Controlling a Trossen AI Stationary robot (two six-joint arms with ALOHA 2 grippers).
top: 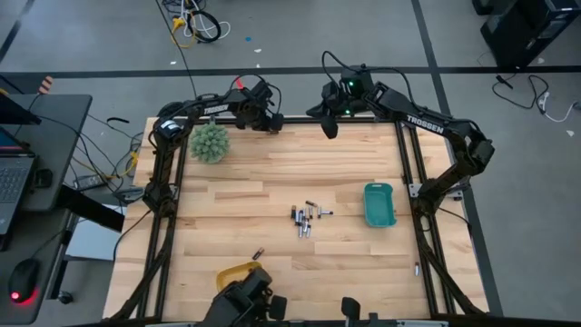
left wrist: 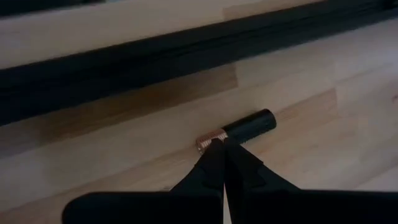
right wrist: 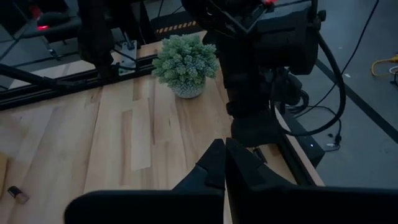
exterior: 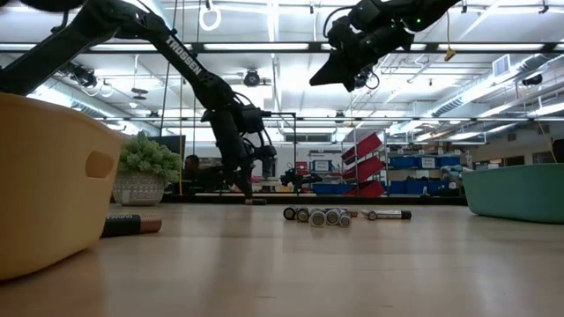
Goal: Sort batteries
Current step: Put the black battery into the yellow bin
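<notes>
Yellow tray (exterior: 44, 176) nearest, L gripper (left wrist: 219, 144) fingers clenched, tips touching battery (left wrist: 239, 129), R gripper (right wrist: 224, 144) fingers clenched, empty.

Robotics lab: storage bins (exterior: 414, 162), laptop (top: 14, 177).
</notes>
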